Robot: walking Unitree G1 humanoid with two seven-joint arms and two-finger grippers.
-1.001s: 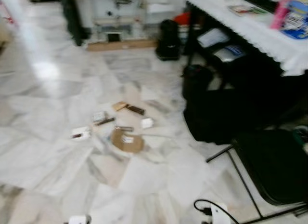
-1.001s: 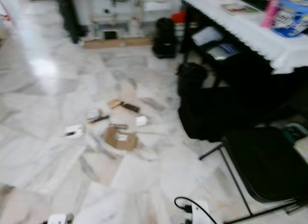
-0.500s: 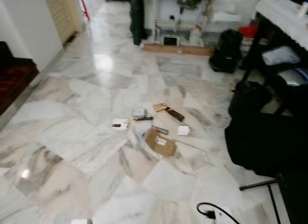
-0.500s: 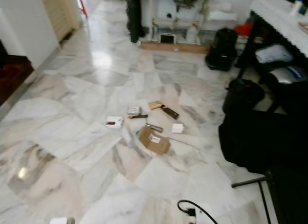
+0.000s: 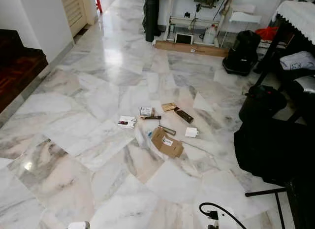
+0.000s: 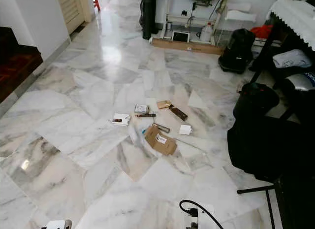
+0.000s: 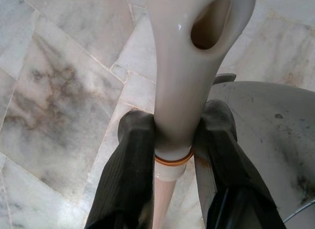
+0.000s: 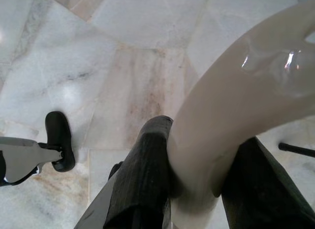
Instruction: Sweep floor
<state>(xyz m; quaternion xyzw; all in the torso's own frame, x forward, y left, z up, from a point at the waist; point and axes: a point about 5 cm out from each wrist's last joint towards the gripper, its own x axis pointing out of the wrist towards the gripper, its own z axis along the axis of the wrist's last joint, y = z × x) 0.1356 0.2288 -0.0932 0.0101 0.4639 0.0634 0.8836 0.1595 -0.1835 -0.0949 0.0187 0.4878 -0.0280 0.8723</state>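
Gripping hard, the left gripper [image 7: 173,140] had its jaws closed on a cream handle [image 7: 189,66], one black finger [image 7: 129,179] pressed to each side just above an orange ring where the handle narrowed to a thinner shaft. A hanging hole showed near the handle's end, and a grey rounded pan-like surface [image 7: 266,140] sat just beside those fingers, though what it was could not be told for certain. Over on the other arm, the right gripper [image 8: 197,189] had its jaws clamped on a second cream handle [image 8: 241,101], this one broad and curved, with pale marble beneath it and a black-tipped grey part [image 8: 34,152] low on the floor nearby.

Out ahead on the marble floor [image 5: 74,155], the litter lay in a loose cluster: a flattened brown cardboard piece [image 5: 167,142] nearest the robot, a small white box [image 5: 191,132] just beside it, a white card [image 5: 126,121] off to the left, a small packet [image 5: 146,111], a tan scrap [image 5: 169,106] and a dark bar [image 5: 184,115] beyond. Black bags [image 5: 268,140] sat along the right side under a tabletop with a white lace cloth [image 6: 295,15]. A black cable [image 5: 221,212] curled near the bottom edge, well apart from the litter.
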